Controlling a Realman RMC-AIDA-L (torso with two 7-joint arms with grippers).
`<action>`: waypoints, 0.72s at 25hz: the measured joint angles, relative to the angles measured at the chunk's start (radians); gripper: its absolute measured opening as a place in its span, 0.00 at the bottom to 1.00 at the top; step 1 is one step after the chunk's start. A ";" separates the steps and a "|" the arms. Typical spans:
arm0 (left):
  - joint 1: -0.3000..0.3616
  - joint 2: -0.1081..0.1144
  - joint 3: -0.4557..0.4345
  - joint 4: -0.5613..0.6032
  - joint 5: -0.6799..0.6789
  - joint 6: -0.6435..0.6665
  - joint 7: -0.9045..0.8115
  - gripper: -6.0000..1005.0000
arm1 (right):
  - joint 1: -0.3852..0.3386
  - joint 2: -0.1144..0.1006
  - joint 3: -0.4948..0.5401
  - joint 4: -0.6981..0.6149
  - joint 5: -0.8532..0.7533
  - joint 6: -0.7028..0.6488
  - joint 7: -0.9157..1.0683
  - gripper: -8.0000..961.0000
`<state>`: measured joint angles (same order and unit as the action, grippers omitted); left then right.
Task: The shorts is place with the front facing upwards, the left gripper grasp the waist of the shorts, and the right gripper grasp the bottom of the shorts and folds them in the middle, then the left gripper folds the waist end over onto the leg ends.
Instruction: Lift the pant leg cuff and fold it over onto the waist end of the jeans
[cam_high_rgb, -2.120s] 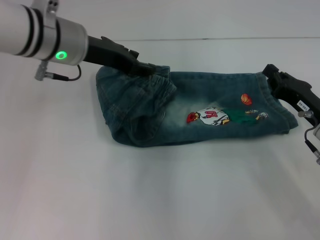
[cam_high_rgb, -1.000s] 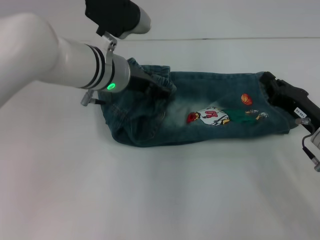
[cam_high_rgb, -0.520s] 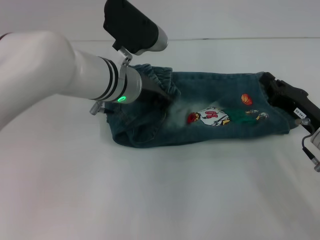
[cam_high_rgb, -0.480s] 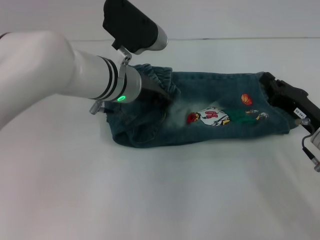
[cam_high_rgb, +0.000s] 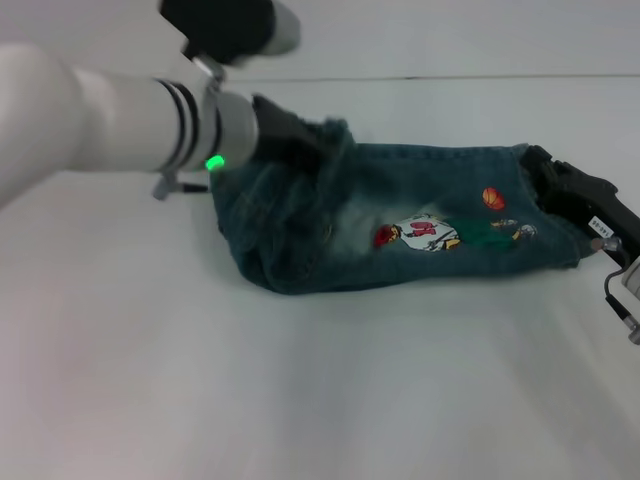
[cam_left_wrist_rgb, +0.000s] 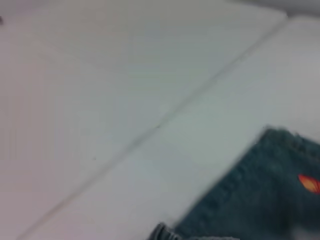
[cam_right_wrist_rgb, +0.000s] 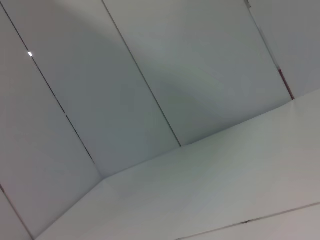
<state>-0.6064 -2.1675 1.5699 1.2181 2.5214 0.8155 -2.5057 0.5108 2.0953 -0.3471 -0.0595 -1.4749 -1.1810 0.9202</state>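
So my left claw (cam_high_rgb: 318, 143) had just pinched the waistband (cam_high_rgb: 335, 140), not yet starting the fold toward the hems (cam_high_rgb: 560, 215), while my right claw (cam_high_rgb: 548, 172) sat there, grip unclear.

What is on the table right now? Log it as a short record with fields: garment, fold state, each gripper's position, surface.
garment: shorts, blue-green denim, cartoon print facing up
fold state: already folded lengthwise; waist to the robot's left, bunched; hems to the right
left gripper: at the waist, fabric gathered around its tip
right gripper: at the hem end of the shorts, low against the denim
surface: white table
waist-over-legs fold: not yet done
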 joint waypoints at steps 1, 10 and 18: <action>0.022 0.001 -0.018 0.049 0.002 0.007 0.002 0.14 | 0.000 0.000 0.000 0.000 0.000 0.001 0.000 0.04; 0.117 0.003 -0.198 0.308 -0.003 0.070 0.036 0.14 | 0.048 0.005 0.001 0.060 -0.002 0.064 -0.052 0.04; 0.137 0.002 -0.222 0.397 -0.013 0.102 0.041 0.14 | 0.179 0.014 0.056 0.232 0.003 0.158 -0.315 0.04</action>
<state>-0.4691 -2.1660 1.3483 1.6150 2.5084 0.9174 -2.4645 0.6894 2.1089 -0.2907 0.1721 -1.4719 -1.0234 0.6056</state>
